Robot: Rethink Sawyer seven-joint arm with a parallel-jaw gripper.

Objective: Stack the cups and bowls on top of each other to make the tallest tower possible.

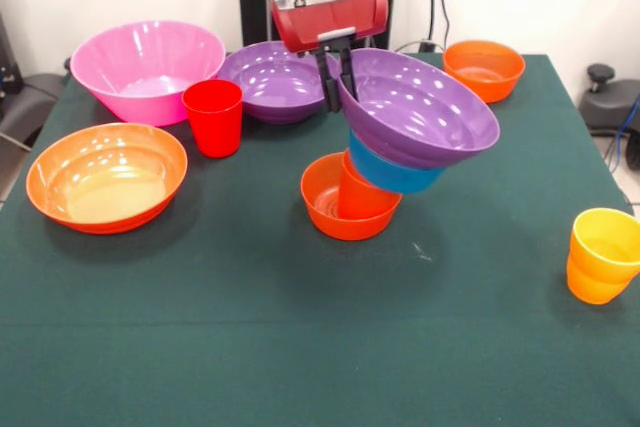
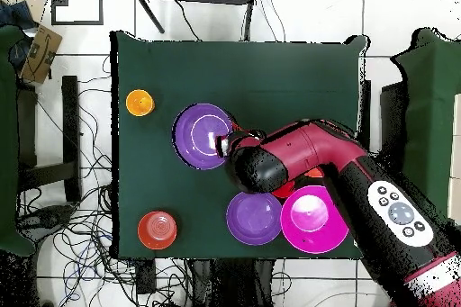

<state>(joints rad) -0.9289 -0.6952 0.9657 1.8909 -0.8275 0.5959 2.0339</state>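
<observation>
Your tower (image 1: pixel 395 162) at table centre: small orange bowl, orange cup. Held above it, leaning hard toward 4 o'clock: blue bowl, purple bowl (image 1: pixel 420 107). Claw (image 1: pixel 337 82) pinches purple bowl's rim at 10 o'clock. Still loose: red cup (image 1: pixel 214 115), yellow cup (image 1: pixel 603 254), four bowls.

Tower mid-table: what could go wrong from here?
1. The held bowls lean hard: the wide purple bowl and blue bowl tilt over the orange cup. They may topple when let go.
2. The gripper is at the purple bowl's rim; pulling away could drag it off.
3. Falling pieces could hit the red cup.
</observation>
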